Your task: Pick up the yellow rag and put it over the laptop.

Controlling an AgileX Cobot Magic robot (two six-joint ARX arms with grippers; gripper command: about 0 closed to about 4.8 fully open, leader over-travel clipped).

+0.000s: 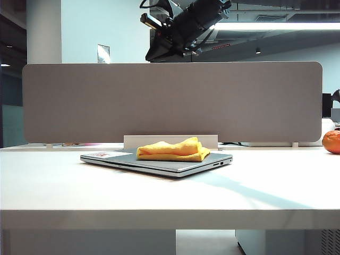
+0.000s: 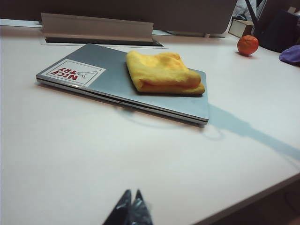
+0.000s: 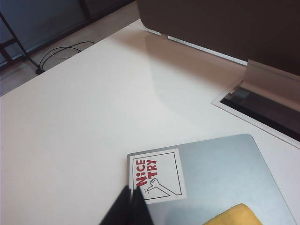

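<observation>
On the white table [image 1: 64, 191] the closed laptop [image 1: 175, 162] is laid flat, its white-and-red sticker [image 1: 106, 154] at the left corner of the lid. The yellow rag [image 1: 172, 150] is folded on the right half of that lid, touching it and free of any grip, so the placing step is judged done, though only part of the lid is covered.

The left gripper [image 2: 131, 208] is seen low over bare table, well short of the laptop, with its fingertips pressed together on nothing; it is judged to be parked out of the way. The right gripper [image 3: 130, 206] is raised high above the sticker corner, its fingers drawn together and empty, and the rag's edge [image 3: 234, 216] shows just beside it in its wrist view.

Behind the laptop a grey partition [image 1: 170, 101] and a pale cable flap [image 1: 170, 141] are set. An orange fruit [image 1: 331, 142] is left well apart at the far right. Nothing is seen blocking the way.
</observation>
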